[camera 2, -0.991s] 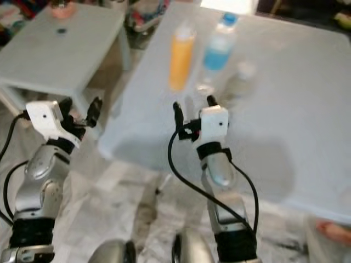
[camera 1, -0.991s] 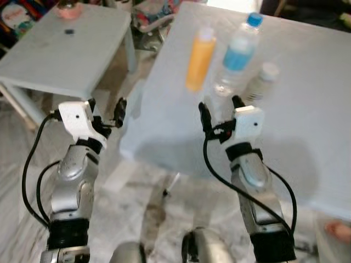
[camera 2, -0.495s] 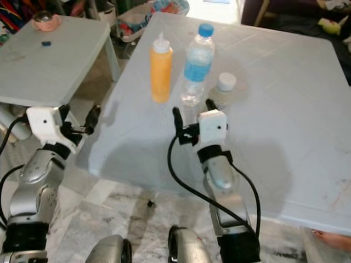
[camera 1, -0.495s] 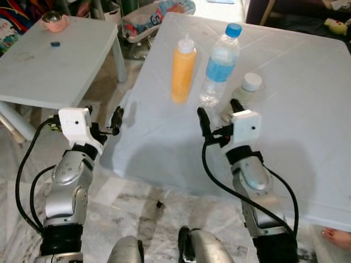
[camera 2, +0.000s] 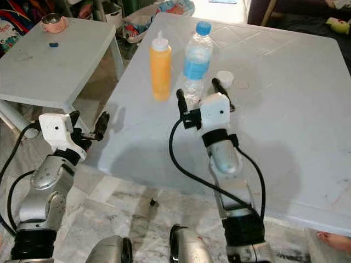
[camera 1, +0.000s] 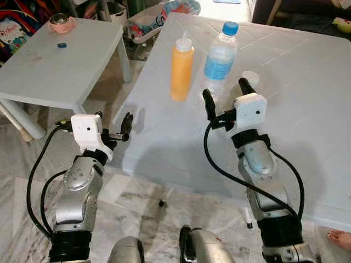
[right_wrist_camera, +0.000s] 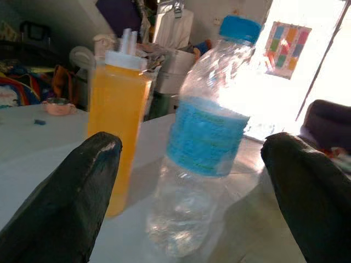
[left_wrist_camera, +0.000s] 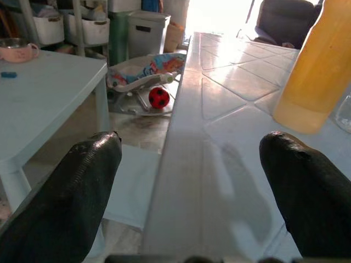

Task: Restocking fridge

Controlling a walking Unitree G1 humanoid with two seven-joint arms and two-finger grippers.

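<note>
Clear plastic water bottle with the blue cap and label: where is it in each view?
Left eye: clear plastic water bottle, right of the orange squeeze bottle.
Right eye, same side.
Left wrist: only its clear edge at the frame border.
Right wrist: centred between the fingers.
Shared landmark: the orange bottle.

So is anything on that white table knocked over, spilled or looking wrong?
Nothing stands out. The orange bottle and the water bottle both stand upright with their caps on, side by side on the white table, and it looks dry. A small white-capped jar sits just behind the open right gripper.
</note>
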